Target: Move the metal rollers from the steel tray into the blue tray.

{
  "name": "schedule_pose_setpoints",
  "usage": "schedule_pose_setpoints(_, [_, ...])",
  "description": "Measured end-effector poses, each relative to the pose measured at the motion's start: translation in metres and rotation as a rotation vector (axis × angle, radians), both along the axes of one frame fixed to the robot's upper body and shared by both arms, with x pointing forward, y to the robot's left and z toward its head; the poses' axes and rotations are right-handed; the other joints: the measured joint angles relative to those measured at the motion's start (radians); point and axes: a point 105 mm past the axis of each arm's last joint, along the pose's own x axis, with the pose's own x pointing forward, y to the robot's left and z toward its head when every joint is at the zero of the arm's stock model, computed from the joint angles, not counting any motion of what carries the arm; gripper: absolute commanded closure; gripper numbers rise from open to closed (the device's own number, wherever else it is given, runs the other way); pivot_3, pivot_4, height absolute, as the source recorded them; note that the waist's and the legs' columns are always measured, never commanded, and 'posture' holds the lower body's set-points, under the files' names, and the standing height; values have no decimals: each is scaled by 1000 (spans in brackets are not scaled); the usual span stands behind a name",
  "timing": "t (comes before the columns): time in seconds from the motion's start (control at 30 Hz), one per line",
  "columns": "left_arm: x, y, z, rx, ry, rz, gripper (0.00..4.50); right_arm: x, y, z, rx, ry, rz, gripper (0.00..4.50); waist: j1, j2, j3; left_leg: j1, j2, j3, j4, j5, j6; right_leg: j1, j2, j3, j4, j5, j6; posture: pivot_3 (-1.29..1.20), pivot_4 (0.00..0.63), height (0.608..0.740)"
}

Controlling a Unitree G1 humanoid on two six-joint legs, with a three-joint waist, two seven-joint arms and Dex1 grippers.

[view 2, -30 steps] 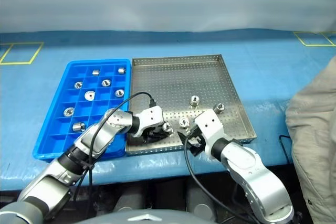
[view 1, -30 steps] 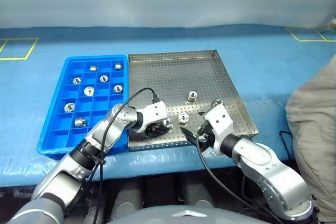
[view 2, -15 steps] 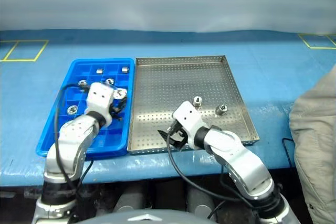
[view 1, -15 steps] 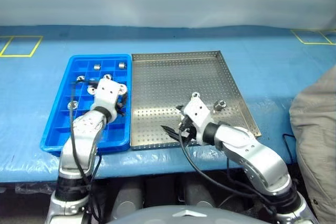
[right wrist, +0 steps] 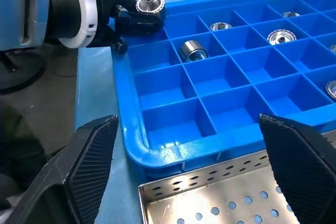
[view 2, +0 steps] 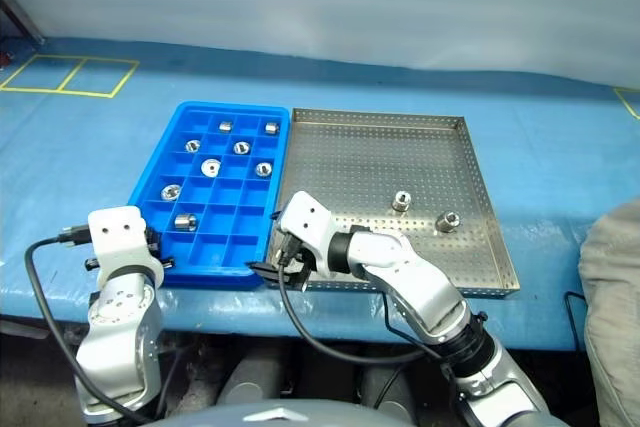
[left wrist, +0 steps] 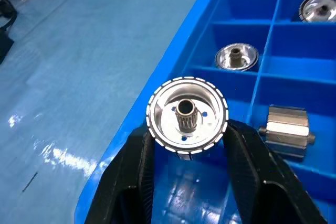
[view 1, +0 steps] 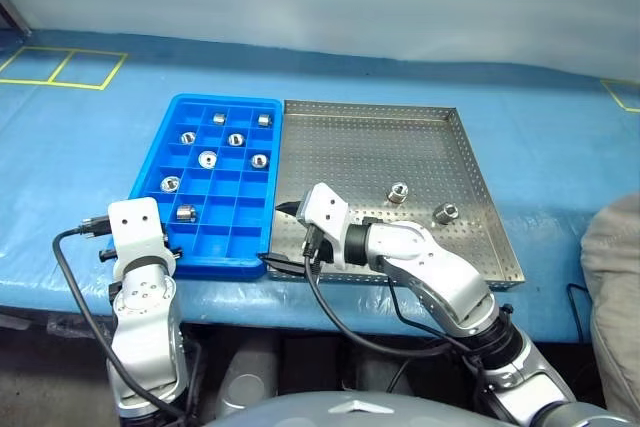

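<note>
My left gripper [left wrist: 187, 132] is shut on a metal roller [left wrist: 187, 115], a shiny disc with a central hole. It holds the roller over the near left rim of the blue tray [view 1: 215, 265]; the right wrist view shows the same roller [right wrist: 150, 3]. Several rollers lie in the tray's compartments, one of them [view 1: 208, 159] near the middle. Two rollers [view 1: 398, 191] [view 1: 444, 212] rest on the right side of the steel tray [view 1: 380, 142]. My right gripper [view 1: 283, 235] is open and empty at the steel tray's front left corner, pointing at the blue tray's near right corner.
Both trays sit side by side on the blue table sheet [view 1: 80, 147], close to its front edge. Yellow tape lines [view 1: 60, 67] mark the far left. A person in beige clothing [view 1: 615, 287] stands at the right. Black cables hang from both wrists.
My left gripper has carried a roller from the steel tray's front across the blue tray to its near left corner. My right gripper has swung left along the steel tray's front. The camera has shifted.
</note>
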Motion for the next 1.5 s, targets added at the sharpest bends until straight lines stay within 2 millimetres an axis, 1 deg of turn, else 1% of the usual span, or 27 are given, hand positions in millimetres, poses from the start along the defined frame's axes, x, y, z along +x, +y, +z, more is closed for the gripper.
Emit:
schedule_pose_setpoints(0.13, [-4,-2,-2,-17,21,22,2885,0,0,-1,-5,-8,3,0,-3,0,0,0,0,0,0,0,0,0,0,0,0,0,0,270,150,740])
schedule_pose_setpoints(0.2, [-5,-3,-2,-21,25,25,2151,0,-1,-2,-8,-6,0,0,-5,0,0,-1,0,0,0,0,0,-1,0,0,0,0,0,251,150,740])
schedule_pose_setpoints(0.3, [-2,-6,0,-20,18,13,1209,1,-4,-4,-12,-5,-25,0,-5,0,0,-2,1,0,0,0,0,-1,0,-1,0,0,-1,227,150,740])
schedule_pose_setpoints(0.37, [7,-11,11,-12,-41,-10,561,3,-10,-7,-11,7,-59,0,-2,0,0,-2,0,-2,1,0,0,-1,-1,-2,0,0,-1,210,150,740])
schedule_pose_setpoints(0.43, [16,-19,23,-9,-104,-48,561,3,-14,-7,-12,8,-86,0,-4,0,0,-2,0,-1,1,0,0,-1,-2,-2,0,0,-2,180,150,740])
schedule_pose_setpoints(0.5, [29,-32,39,-10,-190,-120,561,4,-22,-7,-6,11,-136,0,-8,0,0,-3,0,-1,2,0,0,-1,-2,-2,0,1,-2,162,150,740])
schedule_pose_setpoints(0.57, [39,-47,46,-23,-235,-201,561,6,-30,-8,-8,13,-186,0,-13,0,0,-3,0,-1,2,0,0,-1,-2,-2,-1,2,-5,128,150,740])
schedule_pose_setpoints(0.67, [51,-72,46,-53,-257,-367,561,13,-45,-8,-9,8,-308,0,-25,0,0,-4,0,-1,1,0,0,-2,-2,-3,0,2,-6,99,150,740])
schedule_pose_setpoints(0.7, [54,-85,45,-74,-260,-457,561,17,-52,-9,-17,9,-372,0,-32,0,0,-4,0,0,1,0,0,-3,-2,-2,0,2,-6,77,150,740])
schedule_pose_setpoints(0.8, [56,-117,45,-146,-274,-664,561,27,-71,-17,-38,42,-536,0,-50,0,0,-4,0,0,1,0,0,-3,-2,-2,0,2,-6,53,150,740])
schedule_pose_setpoints(0.87, [54,-135,44,-165,-276,-795,561,32,-81,-21,-39,67,-634,0,-63,1,0,-4,1,0,1,0,0,-3,-1,-2,0,2,-5,53,150,740])
schedule_pose_setpoints(0.97, [45,-161,40,-177,-260,-1001,561,34,-89,-26,-50,88,-704,0,-78,2,1,-3,1,1,1,0,0,-3,0,-1,0,0,-3,26,150,740])
schedule_pose_setpoints(1.07, [31,-179,34,-186,-238,-1170,561,36,-89,-28,-47,98,-740,0,-90,2,1,-3,1,2,1,0,0,-3,0,0,0,0,-2,21,150,740])
schedule_pose_setpoints(1.17, [20,-192,25,-175,-194,-1293,561,37,-89,-33,-50,121,-772,0,-91,3,1,-2,1,2,1,0,0,-3,0,0,0,0,-2,24,150,740])
schedule_pose_setpoints(1.3, [6,-199,9,-210,-122,-1371,561,42,-91,-49,-74,178,-827,0,-90,4,1,-3,1,2,1,0,0,-3,0,0,0,0,-2,47,150,740])
schedule_pose_setpoints(1.47, [-3,-201,0,-257,-86,-1394,561,45,-98,-64,-114,212,-872,0,-89,4,2,-3,1,2,1,0,0,-4,0,0,0,0,-2,76,150,740])
schedule_pose_setpoints(1.5, [-3,-201,0,-257,-84,-1391,522,46,-101,-66,-118,216,-883,184,-89,5,2,-3,1,2,1,0,0,-4,0,0,0,0,-2,81,150,740])
